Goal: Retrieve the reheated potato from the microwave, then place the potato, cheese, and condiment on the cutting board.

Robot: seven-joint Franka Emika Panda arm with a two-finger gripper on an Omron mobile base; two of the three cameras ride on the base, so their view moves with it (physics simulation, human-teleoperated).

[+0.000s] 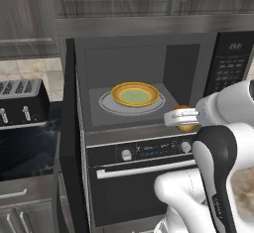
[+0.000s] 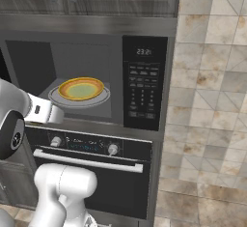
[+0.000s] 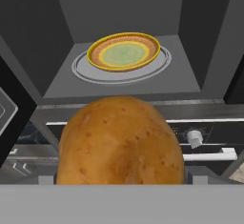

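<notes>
**Carrying the potato clear of the microwave**

I am holding the potato (image 3: 121, 142) between my jaws, which are standing wide around it, with my gripper (image 1: 184, 119) just outside the open microwave (image 1: 79, 108), in front of its sill. I am judging it best to be backing away level, keeping the grip firm and avoiding the open door. The potato is looking golden-brown, oval, and lightly speckled. The plate (image 1: 135, 93) inside is sitting empty.

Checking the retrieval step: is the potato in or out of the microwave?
Out: the potato sits before the microwave opening; the plate inside is bare.
</notes>
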